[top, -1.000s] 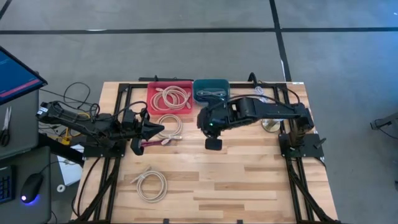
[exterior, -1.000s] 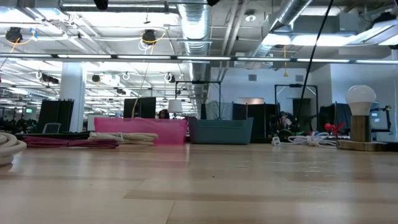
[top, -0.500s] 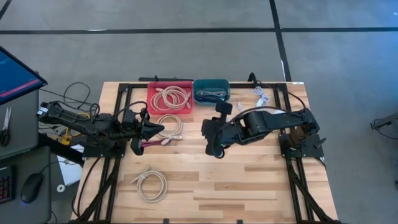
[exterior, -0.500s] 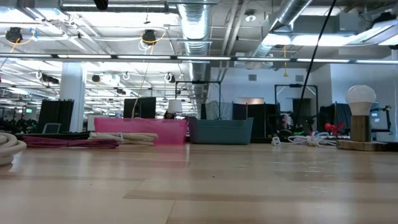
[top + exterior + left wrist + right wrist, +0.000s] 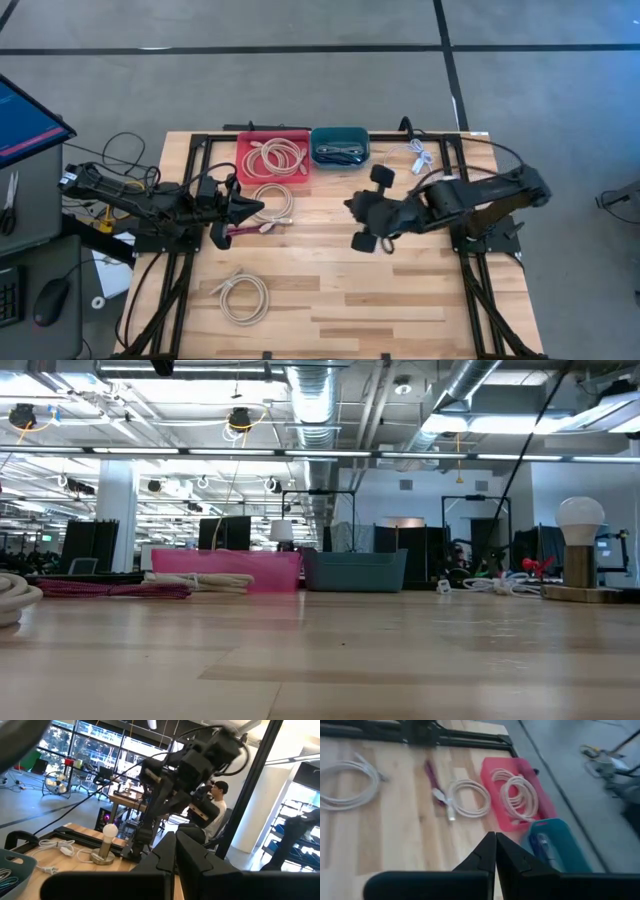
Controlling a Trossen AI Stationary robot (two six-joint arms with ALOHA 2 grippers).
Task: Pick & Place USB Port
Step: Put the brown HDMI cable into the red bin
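The pink tray point(image 5: 272, 157) holds a beige coiled cable, and the teal tray point(image 5: 340, 146) beside it holds a dark cable. More cables lie flat on the table: a beige coil point(image 5: 272, 203), a maroon cable point(image 5: 235, 228) and another beige coil point(image 5: 243, 296). My right gripper point(image 5: 355, 208) hovers shut above mid-table, clear of both trays, pointing toward the table's left. Its wrist view looks down on the pink tray point(image 5: 520, 795) and the teal tray point(image 5: 552, 845). My left gripper point(image 5: 247, 210) waits shut near the beige coil. Neither gripper shows in the low view.
A white cable point(image 5: 420, 155) lies near the far right corner. A bulb lamp on a wooden base point(image 5: 580, 550) stands at the right; the right arm hides it in the high view. A seated person point(image 5: 217, 815) shows beyond the table. Bare wood fills the near half point(image 5: 380, 300) but for a beige coil at the left.
My right arm has drawn back from beside the teal tray toward the table's right and slightly toward the near edge, and its wrist has turned as it went. The cables and trays have stayed put.
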